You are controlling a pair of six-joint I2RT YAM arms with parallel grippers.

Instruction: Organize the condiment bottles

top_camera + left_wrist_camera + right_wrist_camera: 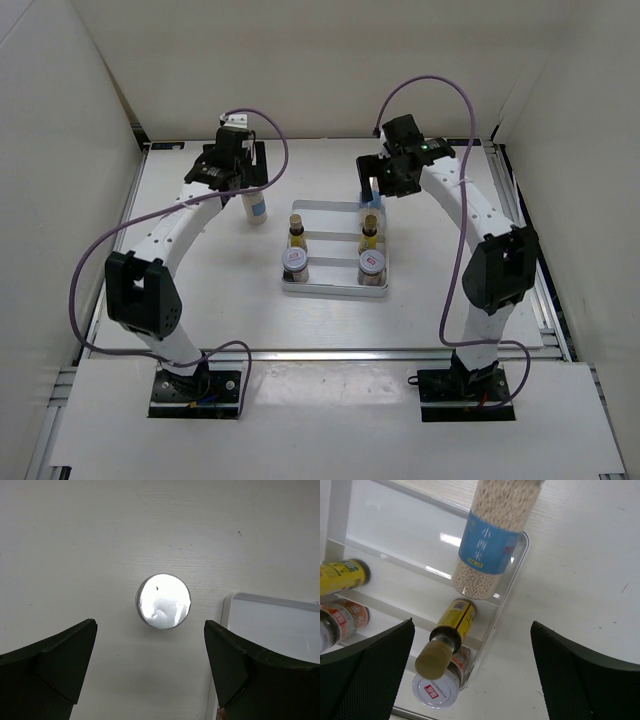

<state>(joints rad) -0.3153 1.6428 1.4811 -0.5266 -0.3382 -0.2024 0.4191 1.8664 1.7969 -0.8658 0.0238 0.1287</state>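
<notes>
A tall white bottle (257, 206) with a silver cap (163, 601) stands on the table left of the tray (335, 287). My left gripper (238, 168) hangs open above it, and the cap shows between the fingers (55, 660). A second white bottle (490, 540) with a blue label stands in the tray's back right corner. My right gripper (386, 180) is open above it and holds nothing. Two slim yellow bottles (296, 233) (370, 232) stand in the tray's middle row. Two squat white-lidded jars (295, 263) (371, 266) stand in its front row.
The tray's near corner (270, 625) lies just right of the loose white bottle. White walls close in the table on three sides. Purple cables loop over both arms. A metal rail (530, 260) runs along the table's right edge.
</notes>
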